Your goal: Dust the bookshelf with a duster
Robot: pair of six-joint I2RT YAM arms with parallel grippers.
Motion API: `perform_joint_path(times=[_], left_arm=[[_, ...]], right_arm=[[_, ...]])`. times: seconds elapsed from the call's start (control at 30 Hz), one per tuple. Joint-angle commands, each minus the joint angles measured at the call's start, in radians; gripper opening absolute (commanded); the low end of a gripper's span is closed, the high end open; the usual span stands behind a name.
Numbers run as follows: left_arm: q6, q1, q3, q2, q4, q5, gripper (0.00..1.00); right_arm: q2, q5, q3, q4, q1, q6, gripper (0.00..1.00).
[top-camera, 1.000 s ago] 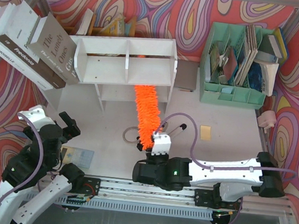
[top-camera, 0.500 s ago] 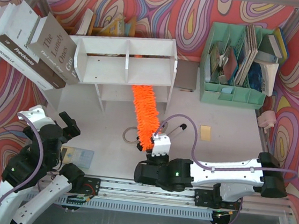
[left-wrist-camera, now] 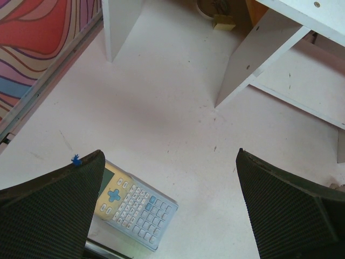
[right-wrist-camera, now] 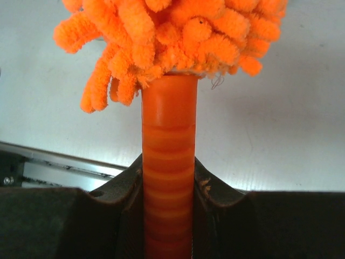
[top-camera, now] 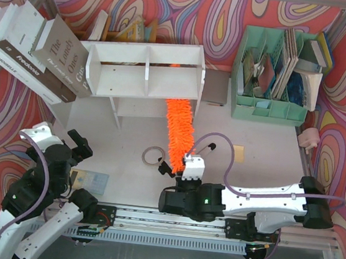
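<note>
Right end effector (top-camera: pixel 189 164) was clamped on the duster (top-camera: pixel 179 130) by its thin handle. On the table (top-camera: pixel 265 146) ahead of it stood the bookshelf (top-camera: pixel 145 70), and the duster's fluffy tip reached under the shelf right of the divider. Left end effector (left-wrist-camera: pixel 170 205) hung wide open and empty, with a calculator (left-wrist-camera: pixel 135 208) beneath it.

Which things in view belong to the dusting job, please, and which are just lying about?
For the job:
- duster, its handle clamped in the right gripper
- bookshelf

Lying about:
- calculator
- green organiser
- large books
- yellow note
</note>
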State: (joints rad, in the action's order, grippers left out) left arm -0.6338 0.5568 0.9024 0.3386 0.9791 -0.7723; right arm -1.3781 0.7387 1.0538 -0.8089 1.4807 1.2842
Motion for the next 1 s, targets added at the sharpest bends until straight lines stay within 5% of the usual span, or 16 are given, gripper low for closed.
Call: perform_joint_path(times=[0.0, 0.7, 0.97], left_arm=[[-0.007, 0.006, 0.000, -0.004, 0.021, -0.019, 0.98], [-0.004, 0.006, 0.003, 0.005, 0.021, -0.016, 0.98], [-0.005, 0.006, 0.001, -0.009, 0.022, -0.022, 0.98]], right_arm=[[0.051, 0.149, -0.012, -0.201, 0.000, 0.250, 0.00], [-0.023, -0.101, -0.100, 0.107, -0.143, -0.003, 0.00], [-0.096, -0.266, -0.055, 0.371, -0.144, -0.293, 0.00]])
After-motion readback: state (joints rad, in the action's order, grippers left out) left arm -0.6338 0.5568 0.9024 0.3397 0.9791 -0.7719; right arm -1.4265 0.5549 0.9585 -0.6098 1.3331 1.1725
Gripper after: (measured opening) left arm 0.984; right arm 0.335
